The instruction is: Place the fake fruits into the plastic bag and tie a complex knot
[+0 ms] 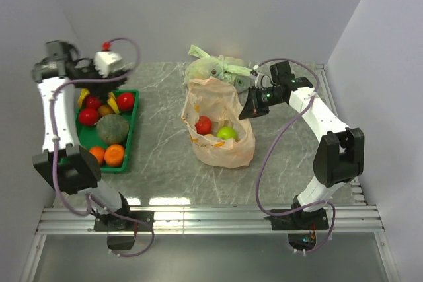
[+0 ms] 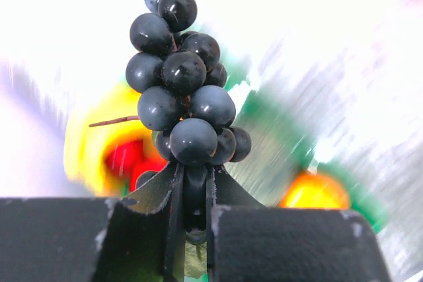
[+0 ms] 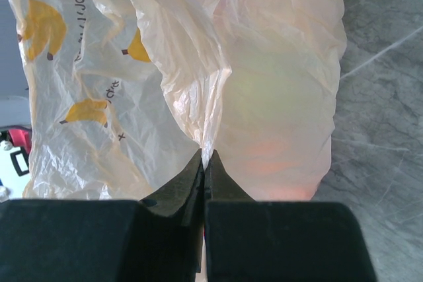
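Left wrist view: the left gripper point(image 2: 195, 196) nips a probably light, knobbly grape bunch point(image 2: 182, 97) by its bottom berries, while the right gripper point(image 3: 203, 163) pinches the limp, slippery-looking plastic bag point(image 3: 132, 64) at the middle of the table point(image 1: 158, 143).

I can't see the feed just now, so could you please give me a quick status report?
Left gripper shut on grape bunch over green tray. Right gripper shut on plastic bag rim. Nothing seen between tray and bag.
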Controlling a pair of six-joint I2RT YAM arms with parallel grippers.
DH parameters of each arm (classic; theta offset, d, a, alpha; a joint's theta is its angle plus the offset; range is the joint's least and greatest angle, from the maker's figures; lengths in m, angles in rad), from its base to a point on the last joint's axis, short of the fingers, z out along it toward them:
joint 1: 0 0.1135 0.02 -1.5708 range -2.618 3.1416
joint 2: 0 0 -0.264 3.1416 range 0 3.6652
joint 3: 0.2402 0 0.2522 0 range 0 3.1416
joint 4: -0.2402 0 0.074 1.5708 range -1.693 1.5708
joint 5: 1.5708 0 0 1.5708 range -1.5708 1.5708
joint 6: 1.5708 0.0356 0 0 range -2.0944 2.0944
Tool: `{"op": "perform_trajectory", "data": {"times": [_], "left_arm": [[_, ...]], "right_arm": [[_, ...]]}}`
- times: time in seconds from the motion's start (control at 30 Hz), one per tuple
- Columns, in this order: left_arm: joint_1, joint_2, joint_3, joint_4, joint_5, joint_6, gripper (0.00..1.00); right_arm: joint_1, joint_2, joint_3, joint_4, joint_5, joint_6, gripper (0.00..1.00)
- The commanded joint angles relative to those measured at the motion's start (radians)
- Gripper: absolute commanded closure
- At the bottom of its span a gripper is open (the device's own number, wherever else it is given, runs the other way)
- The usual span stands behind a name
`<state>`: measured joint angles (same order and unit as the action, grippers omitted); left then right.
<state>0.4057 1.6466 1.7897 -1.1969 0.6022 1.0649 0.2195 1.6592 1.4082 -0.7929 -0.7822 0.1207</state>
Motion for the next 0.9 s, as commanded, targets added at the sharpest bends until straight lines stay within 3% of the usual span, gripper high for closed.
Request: {"op": "perform_trajectory", "data": {"times": [0.0, 0.17, 0.2, 0.27, 0.33, 0.43, 0.57, 0.67, 0.77, 0.8, 0.87], "left_arm": [[-0.226, -0.12, 0.06, 0.031, 0.186, -0.21, 1.0], [-0.548, -0.165, -0.002, 0.314, 0.277, -0.536, 1.0], [-0.588, -0.169, -0.024, 0.439, 0.278, -0.581, 1.0], [-0.709, -0.165, -0.076, 0.541, 0.259, -0.669, 1.0], [-0.774, -0.139, -0.088, 0.625, 0.229, -0.697, 1.0], [-0.873, -0.041, -0.072, 0.62, 0.24, -0.701, 1.0], [-0.91, -0.01, -0.13, 0.637, 0.234, -0.678, 1.0], [-0.92, 0.008, -0.153, 0.594, 0.232, -0.625, 0.9], [-0.933, 0.018, -0.142, 0.515, 0.196, -0.564, 0.66], [-0.936, 0.018, -0.141, 0.507, 0.177, -0.562, 0.48], [-0.941, -0.004, -0.133, 0.503, 0.142, -0.569, 0.35]], "right_arm": [[-0.006, -0.033, 0.028, 0.035, -0.037, 0.007, 1.0], [-0.008, -0.03, 0.034, 0.041, -0.038, 0.019, 1.0], [-0.008, -0.03, 0.035, 0.041, -0.042, 0.02, 1.0], [-0.008, -0.035, 0.037, 0.04, -0.045, 0.02, 1.0], [-0.008, -0.039, 0.032, 0.041, -0.046, 0.022, 1.0], [-0.023, -0.052, 0.02, 0.046, -0.043, 0.023, 1.0], [-0.04, -0.049, 0.02, 0.043, -0.055, 0.027, 1.0], [-0.049, -0.052, 0.012, 0.052, -0.057, 0.03, 1.0], [-0.054, -0.049, 0.008, 0.052, -0.057, 0.025, 1.0], [-0.054, -0.049, 0.006, 0.05, -0.058, 0.025, 1.0], [-0.055, -0.049, 0.005, 0.057, -0.061, 0.03, 1.0]]}}
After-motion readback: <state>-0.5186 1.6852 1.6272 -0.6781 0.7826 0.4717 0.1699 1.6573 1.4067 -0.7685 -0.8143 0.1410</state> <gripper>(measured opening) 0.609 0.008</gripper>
